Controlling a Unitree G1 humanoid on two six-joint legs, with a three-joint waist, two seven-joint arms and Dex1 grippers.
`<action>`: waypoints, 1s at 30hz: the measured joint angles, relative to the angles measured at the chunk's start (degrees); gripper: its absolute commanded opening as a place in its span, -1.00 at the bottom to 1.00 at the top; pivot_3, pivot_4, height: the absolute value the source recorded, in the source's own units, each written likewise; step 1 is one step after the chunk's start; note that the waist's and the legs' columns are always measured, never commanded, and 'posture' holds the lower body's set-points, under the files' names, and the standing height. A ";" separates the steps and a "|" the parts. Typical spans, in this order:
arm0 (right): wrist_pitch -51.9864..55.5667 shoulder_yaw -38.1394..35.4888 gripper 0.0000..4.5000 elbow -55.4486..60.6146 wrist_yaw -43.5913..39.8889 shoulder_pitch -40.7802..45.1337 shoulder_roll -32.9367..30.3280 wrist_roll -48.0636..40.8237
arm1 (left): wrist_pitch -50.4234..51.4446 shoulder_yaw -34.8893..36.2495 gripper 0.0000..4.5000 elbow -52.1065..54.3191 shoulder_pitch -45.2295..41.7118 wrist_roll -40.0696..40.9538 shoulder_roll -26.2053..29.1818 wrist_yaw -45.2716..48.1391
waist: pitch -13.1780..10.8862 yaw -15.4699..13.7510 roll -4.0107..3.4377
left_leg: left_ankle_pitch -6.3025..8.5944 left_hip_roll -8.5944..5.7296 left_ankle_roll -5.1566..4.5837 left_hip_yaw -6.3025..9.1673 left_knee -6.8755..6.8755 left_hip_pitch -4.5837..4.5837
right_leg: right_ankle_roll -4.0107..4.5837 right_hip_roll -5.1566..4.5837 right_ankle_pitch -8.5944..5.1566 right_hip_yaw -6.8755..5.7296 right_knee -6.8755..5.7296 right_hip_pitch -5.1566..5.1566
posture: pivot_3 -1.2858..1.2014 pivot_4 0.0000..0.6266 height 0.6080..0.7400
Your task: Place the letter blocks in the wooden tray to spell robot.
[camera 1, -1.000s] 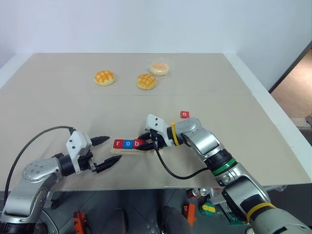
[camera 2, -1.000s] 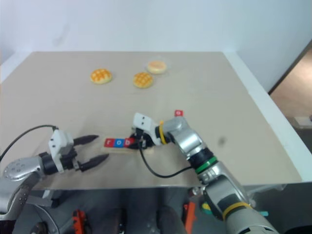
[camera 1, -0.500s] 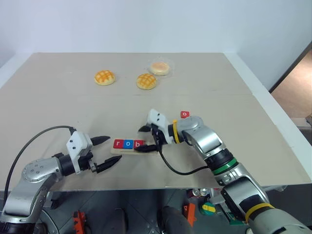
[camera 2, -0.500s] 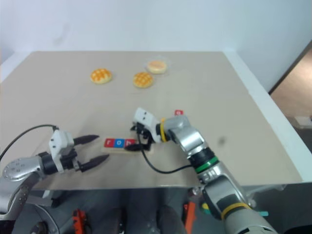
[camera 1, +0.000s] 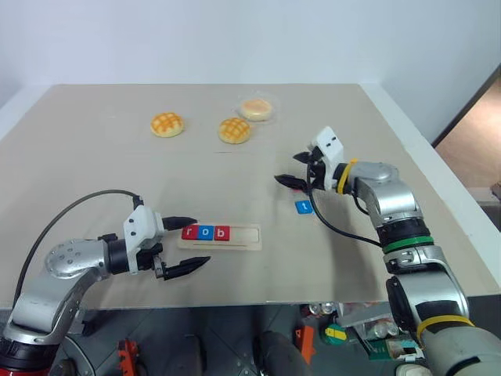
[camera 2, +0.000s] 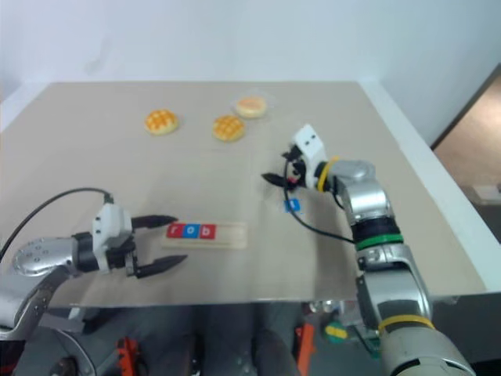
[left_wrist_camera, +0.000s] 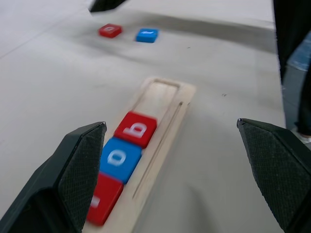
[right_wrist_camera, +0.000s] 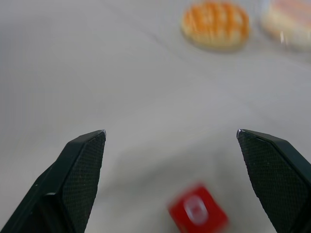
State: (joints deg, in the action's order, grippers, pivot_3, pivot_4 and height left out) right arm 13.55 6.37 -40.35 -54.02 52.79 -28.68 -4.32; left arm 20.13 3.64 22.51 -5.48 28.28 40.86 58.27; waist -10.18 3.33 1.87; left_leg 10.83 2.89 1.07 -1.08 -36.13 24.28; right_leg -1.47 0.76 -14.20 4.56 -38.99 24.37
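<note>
A beige table (camera 1: 94,157) is seen against a plain white wall. The wooden tray (camera 1: 246,237) lies near the front edge, with three letter blocks set in its left part: red r (camera 1: 189,232), blue o (camera 1: 206,232), red b (camera 1: 222,233). The right part of the groove is bare. The blue t block (camera 1: 304,207) lies flat on the table, well apart from the tray, to its right and farther back. A red block (left_wrist_camera: 110,30), probably the second o, is seen in the left wrist view just beside the blue t, and under the right gripper in the right wrist view.

The left gripper (camera 1: 188,243) is held just left of the tray, fingers spread wide, nothing grasped. The right gripper (camera 1: 293,168) is held above the table near the blue t, fingers spread, nothing grasped.

Three bread rolls are seen farther back: one (camera 1: 167,124) at left, one (camera 1: 235,130) in the middle, one (camera 1: 256,109) in a clear wrapper.
</note>
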 measured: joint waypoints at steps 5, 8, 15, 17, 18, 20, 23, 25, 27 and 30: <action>-6.38 0.94 0.99 -9.41 -3.53 3.50 0.01 2.11 | 0.01 -0.81 1.00 -0.03 -0.20 0.24 0.00 0.58 | -0.02 0.71 -0.02 | 0.00 0.01 0.00 0.01 0.11 -0.03 | 0.02 0.02 0.00 0.03 -0.01 0.01 | 0.03 -0.52 1.00; -9.62 1.21 0.99 -13.44 -4.60 5.60 0.54 3.18 | 0.00 -1.02 1.00 -0.05 -0.24 0.19 0.00 0.51 | -0.02 0.85 -0.02 | 0.00 0.00 0.00 0.00 0.09 -0.04 | 0.01 0.00 0.00 0.04 -0.01 -0.01 | 0.03 -0.52 1.00; -9.01 0.03 0.99 -20.10 1.32 8.61 3.34 4.67 | 0.03 -0.98 1.00 0.75 1.64 -0.27 0.02 -1.77 | -0.03 0.91 -0.04 | -0.01 -0.03 0.01 -0.04 0.10 -0.03 | 0.07 -0.05 0.05 0.09 -0.02 0.00 | 0.03 -0.52 1.00; -5.72 -1.40 0.99 -18.73 4.35 9.08 3.58 4.39 | 0.04 -0.94 1.00 1.21 2.43 -0.28 0.04 -2.05 | -0.02 0.91 -0.03 | -0.01 -0.03 0.02 -0.03 0.10 -0.03 | 0.08 -0.05 0.05 0.09 -0.02 0.00 | 0.03 -0.52 1.00; -3.30 -2.44 0.99 -16.14 7.16 8.94 3.91 4.07 | 0.06 -0.87 1.00 1.51 2.88 -0.28 0.04 -2.58 | -0.03 0.90 -0.04 | -0.01 -0.03 0.02 -0.02 0.11 -0.02 | 0.08 -0.05 0.05 0.09 -0.02 0.00 | 0.03 -0.52 1.00; -0.44 -3.30 0.99 -10.83 10.70 8.62 4.41 3.63 | 0.09 -0.66 1.00 1.91 3.11 -0.28 0.04 -3.24 | -0.03 0.90 -0.04 | -0.01 -0.02 0.01 0.01 0.12 -0.02 | 0.06 -0.04 0.03 0.06 -0.02 0.02 | 0.03 -0.52 1.00; 5.94 -5.61 0.99 1.50 17.14 4.91 6.27 2.96 | 0.31 -0.29 1.00 2.39 3.59 -0.16 0.03 -4.20 | -0.02 0.88 -0.04 | -0.01 -0.01 0.02 0.05 0.19 -0.02 | 0.03 -0.02 -0.01 0.04 -0.05 0.03 | 0.03 -0.52 1.00; 11.31 -7.01 0.99 9.40 22.90 1.75 8.74 2.59 | 0.32 -0.02 1.00 2.68 3.61 -0.08 -0.13 -4.95 | -0.02 0.83 -0.04 | -0.01 0.00 0.02 0.10 0.18 -0.02 | 0.04 -0.02 -0.01 0.00 -0.06 0.02 | 0.03 -0.52 1.00; 15.72 -8.90 0.99 16.80 29.95 -2.20 12.01 3.02 | 0.38 0.80 1.00 2.73 2.99 0.34 -2.20 -6.88 | -0.01 0.77 -0.03 | -0.02 -0.01 0.04 0.10 0.15 -0.01 | 0.02 -0.03 -0.02 0.00 -0.09 0.01 | 0.03 -0.52 1.00; 21.86 -9.69 0.99 24.86 41.93 -7.65 18.13 4.94 | 0.42 1.26 1.00 2.68 0.71 1.05 -4.73 -10.47 | -0.01 0.78 -0.03 | -0.08 -0.04 0.14 0.06 0.13 0.01 | -0.07 -0.05 0.03 0.05 -0.06 0.03 | 0.03 -0.52 1.00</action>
State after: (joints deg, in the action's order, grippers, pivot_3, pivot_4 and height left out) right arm 35.41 -3.33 -15.49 -12.08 45.13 -10.56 0.61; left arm 20.55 4.90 25.19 -4.77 29.33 36.12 47.80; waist -10.19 4.11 1.84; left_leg 10.75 2.84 1.21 -1.03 -36.00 24.29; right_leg -1.54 0.71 -14.17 4.61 -39.05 24.40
